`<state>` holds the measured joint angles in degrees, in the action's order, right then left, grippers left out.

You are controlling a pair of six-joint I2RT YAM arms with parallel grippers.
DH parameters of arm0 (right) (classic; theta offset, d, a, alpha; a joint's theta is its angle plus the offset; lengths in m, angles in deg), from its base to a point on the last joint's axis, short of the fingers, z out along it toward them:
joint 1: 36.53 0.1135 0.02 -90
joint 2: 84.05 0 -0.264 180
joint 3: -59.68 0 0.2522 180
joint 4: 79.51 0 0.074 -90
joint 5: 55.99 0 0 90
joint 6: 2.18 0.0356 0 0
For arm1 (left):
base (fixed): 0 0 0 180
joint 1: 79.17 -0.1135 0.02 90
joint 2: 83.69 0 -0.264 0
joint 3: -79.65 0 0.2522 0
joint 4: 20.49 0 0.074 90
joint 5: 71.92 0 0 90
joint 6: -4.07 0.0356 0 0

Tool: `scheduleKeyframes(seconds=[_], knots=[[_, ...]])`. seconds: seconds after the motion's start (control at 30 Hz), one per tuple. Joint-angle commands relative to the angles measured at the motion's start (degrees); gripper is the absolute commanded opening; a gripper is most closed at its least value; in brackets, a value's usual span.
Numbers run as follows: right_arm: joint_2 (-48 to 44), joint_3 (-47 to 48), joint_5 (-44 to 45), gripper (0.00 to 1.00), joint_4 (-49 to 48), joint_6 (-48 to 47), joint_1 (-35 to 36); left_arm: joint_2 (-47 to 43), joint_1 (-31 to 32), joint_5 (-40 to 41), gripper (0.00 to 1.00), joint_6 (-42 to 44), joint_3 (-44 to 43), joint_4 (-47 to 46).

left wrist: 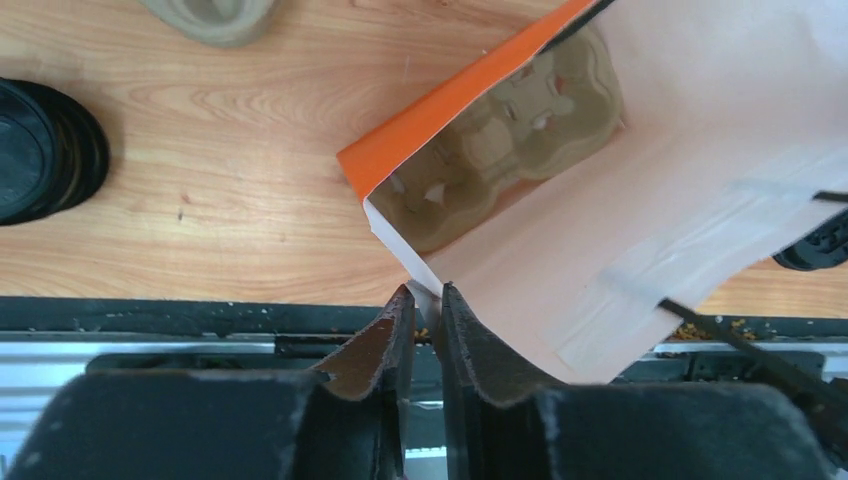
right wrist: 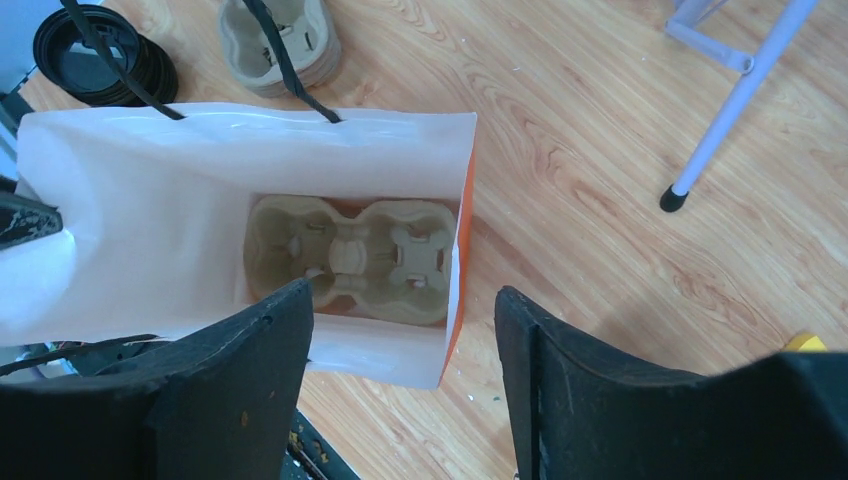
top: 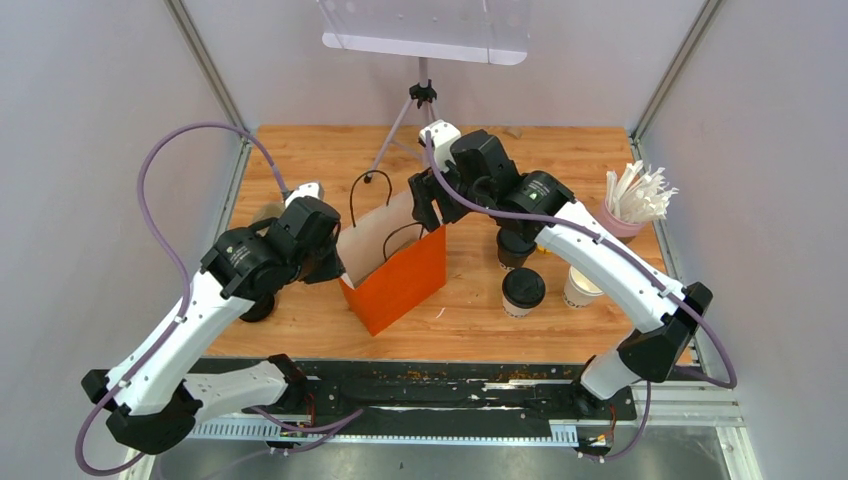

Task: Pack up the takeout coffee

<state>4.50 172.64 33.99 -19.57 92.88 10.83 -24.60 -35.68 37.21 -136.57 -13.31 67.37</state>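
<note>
Right tool (right wrist: 402, 300) over bag (right wrist: 130, 200), cups (top: 522, 290) apart

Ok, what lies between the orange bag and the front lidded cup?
Only bare wooden table, per the top view; the orange bag and front lidded cup stand apart.

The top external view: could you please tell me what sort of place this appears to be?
Probably a robotics test cell staged as a takeout counter: plain grey walls box in a wooden table, a tripod stands on it, and an orange paper bag, lidded white cups and straws are laid out.
</note>
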Motion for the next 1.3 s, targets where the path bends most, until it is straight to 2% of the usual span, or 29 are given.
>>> scheduleKeyframes(seconds=[0.0,0.17,0.37,0.57,0.83,1.0,1.27], knots=[[-0.91,-0.05,-4.17,0.68,-2.86,0.03,-0.83,-0.05,0.2,2.94,0.19,3.36,-2.2,-1.64],[1.96,1.07,-2.68,0.65,-2.32,-0.6,-1.96,-0.31,0.2,3.64,0.07,5.03,-1.4,-4.37],[3.78,1.47,-2.7,0.52,0.08,-1.01,-3.16,-1.67,0.2,5.64,0.04,7.53,-0.71,-7.93],[3.66,5.19,-4.21,0.4,8.92,0.94,-3.23,-1.54,0.16,3.75,0.03,11.34,1.59,-14.3],[-2.18,0.66,-8.84,0.4,13.29,8.58,-3.22,3.73,-0.74,5.46,0.11,13.58,-2.35,-9.23],[-4.49,-0.75,-12.68,0.38,12.73,13.78,-3.16,4.93,-2.49,3.93,0.12,14.54,-4.41,-8.7],[-5.6,0.4,-15.68,0.33,13.3,19.17,-3.19,4.77,-3.69,-1.11,0.01,13.37,-5.72,-9.1]])
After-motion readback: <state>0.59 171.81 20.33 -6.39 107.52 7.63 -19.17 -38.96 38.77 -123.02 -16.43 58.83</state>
